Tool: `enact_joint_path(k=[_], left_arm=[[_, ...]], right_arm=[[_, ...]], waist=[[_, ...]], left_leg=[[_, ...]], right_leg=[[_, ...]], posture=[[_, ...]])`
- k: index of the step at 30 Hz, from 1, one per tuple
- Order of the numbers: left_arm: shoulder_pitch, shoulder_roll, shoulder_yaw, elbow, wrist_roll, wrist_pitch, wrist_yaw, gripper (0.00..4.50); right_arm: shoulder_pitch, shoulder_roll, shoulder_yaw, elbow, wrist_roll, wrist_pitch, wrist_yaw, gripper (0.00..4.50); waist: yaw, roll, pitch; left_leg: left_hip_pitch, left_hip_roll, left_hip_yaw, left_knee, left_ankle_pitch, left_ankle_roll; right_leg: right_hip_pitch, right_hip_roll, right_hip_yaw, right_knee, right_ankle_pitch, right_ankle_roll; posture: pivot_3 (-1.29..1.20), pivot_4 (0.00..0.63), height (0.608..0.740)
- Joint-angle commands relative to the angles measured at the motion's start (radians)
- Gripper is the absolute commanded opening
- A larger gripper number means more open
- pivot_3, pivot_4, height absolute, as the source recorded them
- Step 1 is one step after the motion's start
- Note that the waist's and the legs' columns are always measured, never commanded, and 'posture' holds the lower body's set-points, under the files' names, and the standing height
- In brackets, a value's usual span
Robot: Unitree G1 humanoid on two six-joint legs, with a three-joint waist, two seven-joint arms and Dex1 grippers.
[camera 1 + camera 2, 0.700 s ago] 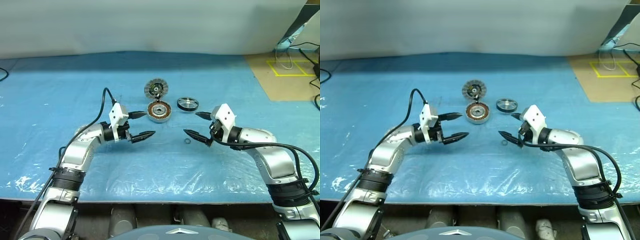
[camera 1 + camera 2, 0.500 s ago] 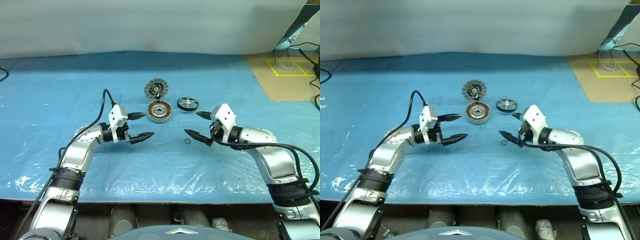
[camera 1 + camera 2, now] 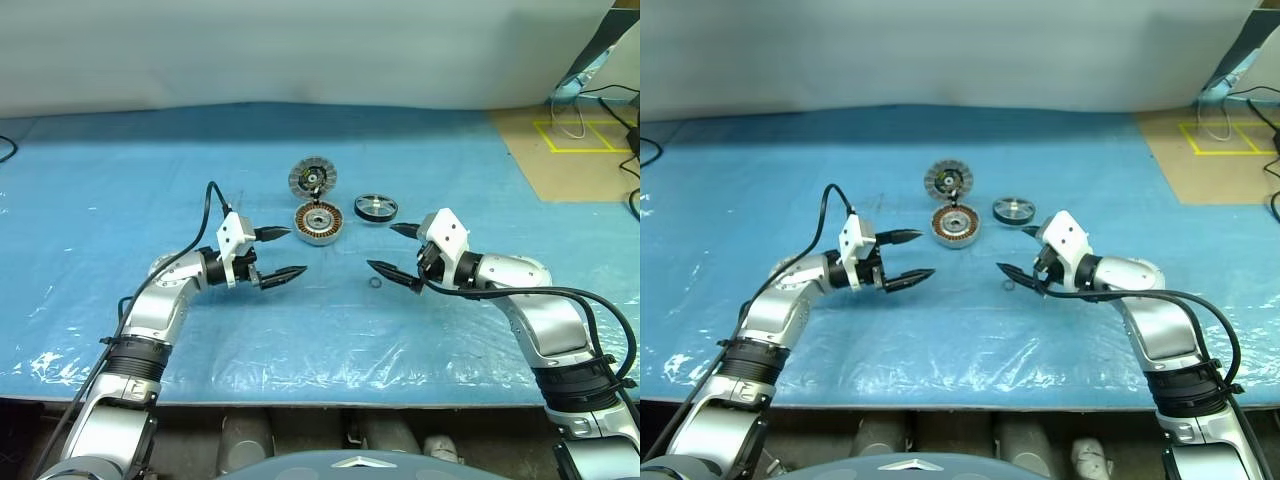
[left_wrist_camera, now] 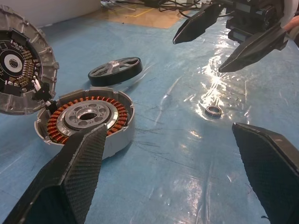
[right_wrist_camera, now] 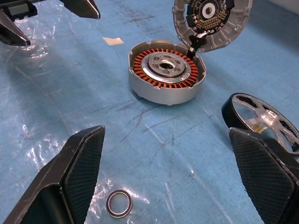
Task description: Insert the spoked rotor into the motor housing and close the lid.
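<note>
Looking over the counter [image 3: 120,180], you have nothing of the task done yet. The motor housing [image 3: 319,222] sits open in the middle, its copper windings bare, with the lid [image 3: 312,177] hinged up and leaning at its far edge, the circuit-board face showing. The spoked rotor [image 3: 375,207] lies flat just to the right of the housing, apart from it. A small loose ring [image 3: 376,283] rests on the near side, close under your right gripper [image 3: 392,251]. Both that one and the left gripper [image 3: 281,252] hover on either side of the housing with jaws spread wide and nothing between them. Picking up the rotor, seating it and swinging the lid down all remain. Blue plastic sheeting, wrinkled and glossy, covers the counter; a pale wall stands behind, and cables cross a taped floor at far right.
</note>
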Motion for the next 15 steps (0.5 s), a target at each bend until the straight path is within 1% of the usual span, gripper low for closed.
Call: enact_joint_path(k=[1,15], left_arm=[[-0.007,0.0,0.011,-0.033,-0.007,-0.013,0.004,4.5],[-0.011,-0.006,0.01,-0.029,0.009,-0.025,0.03,4.5]], right_arm=[[-0.012,-0.011,0.0,-0.017,0.001,-0.022,0.006,4.47],[-0.039,-0.028,0.016,0.014,-0.021,-0.032,0.034,4.47]], waist=[[0.0,0.0,0.0],[0.0,0.0,0.0]], left_leg=[[0.0,0.0,0.0,0.0,0.0,0.0],[0.0,0.0,0.0,0.0,0.0,0.0]], right_leg=[[0.0,0.0,0.0,0.0,0.0,0.0],[0.0,0.0,0.0,0.0,0.0,0.0]], posture=[[0.0,0.15,0.74],[0.0,0.15,0.74]])
